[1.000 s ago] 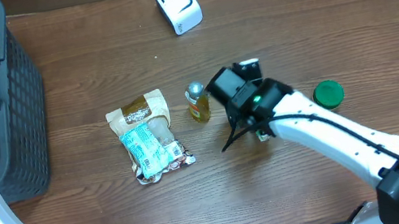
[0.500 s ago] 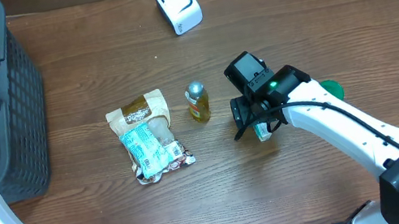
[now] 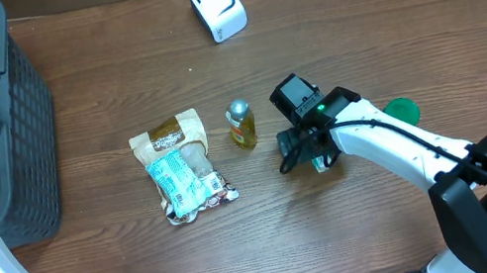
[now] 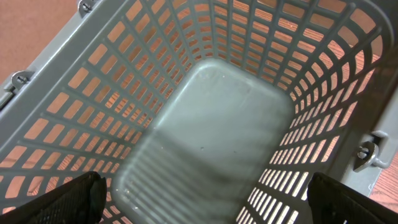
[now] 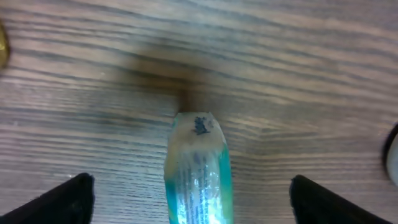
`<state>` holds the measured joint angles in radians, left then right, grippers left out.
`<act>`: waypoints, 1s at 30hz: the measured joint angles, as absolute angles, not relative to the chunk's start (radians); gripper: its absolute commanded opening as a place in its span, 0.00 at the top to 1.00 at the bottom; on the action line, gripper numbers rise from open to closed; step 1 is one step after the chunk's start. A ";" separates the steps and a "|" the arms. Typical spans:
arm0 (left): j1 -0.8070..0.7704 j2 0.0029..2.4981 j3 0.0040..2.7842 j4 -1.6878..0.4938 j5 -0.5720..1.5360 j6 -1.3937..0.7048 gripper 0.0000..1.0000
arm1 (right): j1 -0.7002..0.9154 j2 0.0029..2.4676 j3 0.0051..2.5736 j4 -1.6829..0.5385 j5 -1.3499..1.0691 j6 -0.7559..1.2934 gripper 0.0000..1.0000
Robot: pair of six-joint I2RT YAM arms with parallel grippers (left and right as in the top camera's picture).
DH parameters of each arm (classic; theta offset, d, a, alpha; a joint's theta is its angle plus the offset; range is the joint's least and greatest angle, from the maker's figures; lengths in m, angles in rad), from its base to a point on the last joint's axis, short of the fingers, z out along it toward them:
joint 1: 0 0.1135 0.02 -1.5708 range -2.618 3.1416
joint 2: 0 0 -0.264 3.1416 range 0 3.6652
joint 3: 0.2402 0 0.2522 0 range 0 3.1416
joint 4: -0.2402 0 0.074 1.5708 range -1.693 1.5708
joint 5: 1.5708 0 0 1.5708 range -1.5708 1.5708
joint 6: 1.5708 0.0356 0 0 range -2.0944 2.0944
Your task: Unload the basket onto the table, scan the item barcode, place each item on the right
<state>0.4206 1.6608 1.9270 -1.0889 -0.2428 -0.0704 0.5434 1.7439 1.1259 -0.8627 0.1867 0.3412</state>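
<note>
A small clear tube with teal edges and printed text point(image 5: 199, 180) lies on the wooden table, pointing away from the camera. My right gripper point(image 5: 198, 202) stands open around it, with a wide gap between the tube and each finger point(image 5: 68, 199). From overhead, the right gripper point(image 3: 310, 152) hangs low over the tube point(image 3: 323, 164) at mid-table. The white scanner point(image 3: 216, 6) sits at the back edge. My left gripper point(image 4: 205, 202) is open and holds nothing, above the grey basket point(image 4: 217, 124).
A snack bag point(image 3: 179, 168) and a small amber bottle point(image 3: 240, 124) lie left of the right gripper. A green lid point(image 3: 404, 111) sits just right of the arm. The grey basket point(image 3: 17, 136) fills the far left.
The right wrist has come down lower over the tube, and its jaws have spread wider. The tube has stayed where it was. The left arm has not moved.
</note>
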 measured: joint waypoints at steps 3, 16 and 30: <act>0.421 1.661 1.927 -1.089 -0.243 -0.070 0.01 | 0.543 1.750 1.123 -0.864 0.187 0.344 0.36; 0.421 1.661 1.927 -1.089 -0.243 -0.070 0.00 | 0.543 1.793 1.123 -0.867 0.187 0.339 0.57; 0.421 1.661 1.927 -1.089 -0.243 -0.070 0.00 | 0.543 1.793 1.123 -0.875 0.187 0.337 0.85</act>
<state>0.4206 1.6608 1.9270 -1.0889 -0.2428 -0.0704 0.5434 1.7931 1.1233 -0.8753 0.1871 0.3370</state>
